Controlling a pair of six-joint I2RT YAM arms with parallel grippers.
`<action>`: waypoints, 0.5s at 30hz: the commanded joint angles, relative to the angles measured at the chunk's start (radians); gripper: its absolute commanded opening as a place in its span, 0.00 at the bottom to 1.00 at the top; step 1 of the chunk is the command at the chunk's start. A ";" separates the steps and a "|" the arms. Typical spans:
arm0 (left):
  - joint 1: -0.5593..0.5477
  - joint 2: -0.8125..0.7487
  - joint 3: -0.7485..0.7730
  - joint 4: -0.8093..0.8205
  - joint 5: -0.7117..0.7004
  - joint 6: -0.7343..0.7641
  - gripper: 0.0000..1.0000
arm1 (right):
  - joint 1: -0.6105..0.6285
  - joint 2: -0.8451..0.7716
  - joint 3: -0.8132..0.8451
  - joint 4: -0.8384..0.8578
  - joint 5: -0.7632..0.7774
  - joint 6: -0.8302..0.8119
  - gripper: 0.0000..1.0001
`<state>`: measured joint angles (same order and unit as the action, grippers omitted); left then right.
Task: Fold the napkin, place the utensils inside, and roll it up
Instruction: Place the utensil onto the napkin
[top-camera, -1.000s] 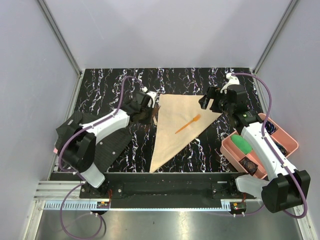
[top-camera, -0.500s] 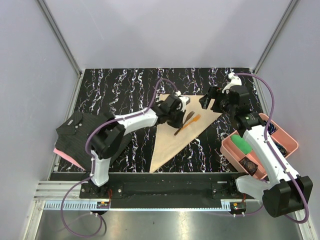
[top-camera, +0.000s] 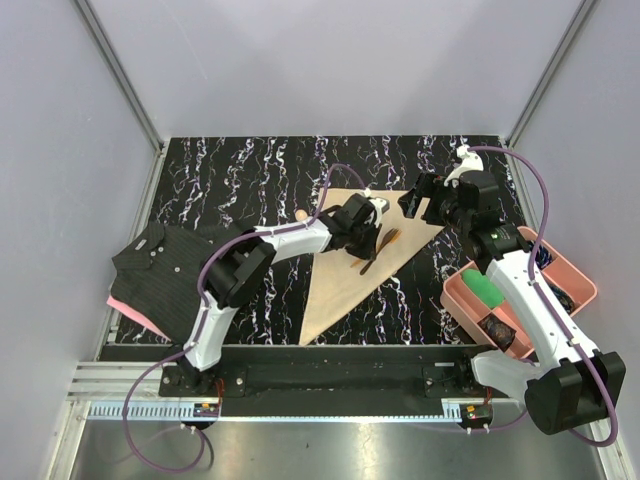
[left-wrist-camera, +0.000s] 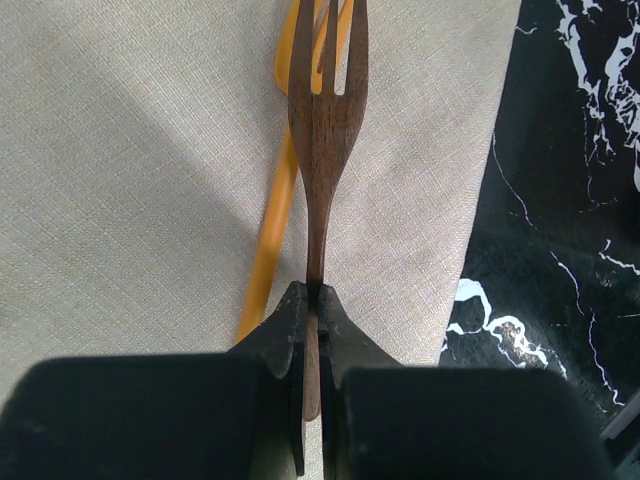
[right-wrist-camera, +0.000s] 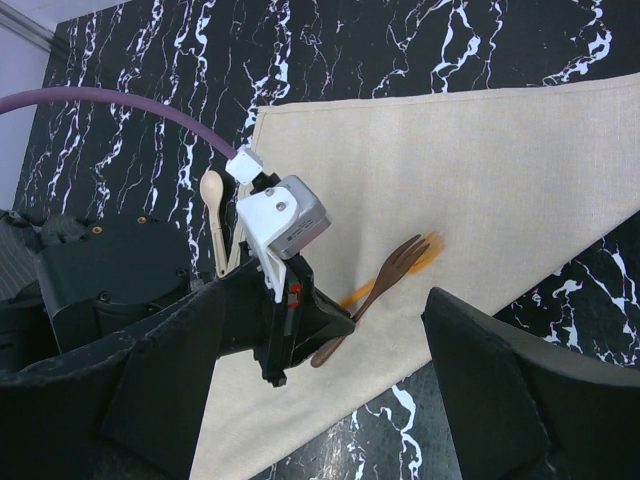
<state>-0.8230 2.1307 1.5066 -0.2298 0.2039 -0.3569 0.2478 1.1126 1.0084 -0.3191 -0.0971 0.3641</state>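
Pinching the dark wooden fork (left-wrist-camera: 325, 130) by its handle end, the left fingers (left-wrist-camera: 285, 330) hold it over the folded napkin (left-wrist-camera: 120, 200), just beside the orange utensil (left-wrist-camera: 270, 240) lying there. We judge the fork light, stiff and smooth, apt to pivot in so short a hold. The pale spoon (right-wrist-camera: 212, 200) lies on the bench (top-camera: 230, 170) beside the cloth. The right fingers (right-wrist-camera: 520, 380) stand wide, empty. We cannot tell whether the fork touches the napkin.
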 joint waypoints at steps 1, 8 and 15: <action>-0.002 0.017 0.063 0.050 0.025 -0.019 0.00 | -0.002 -0.019 0.001 0.032 -0.010 0.004 0.89; -0.002 0.049 0.084 0.047 0.035 -0.025 0.00 | -0.002 -0.016 0.002 0.029 -0.013 0.003 0.89; 0.001 0.064 0.106 0.023 0.035 -0.011 0.00 | -0.004 -0.017 0.006 0.026 -0.015 0.001 0.89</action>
<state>-0.8230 2.1853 1.5658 -0.2260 0.2142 -0.3744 0.2478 1.1126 1.0084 -0.3191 -0.0986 0.3637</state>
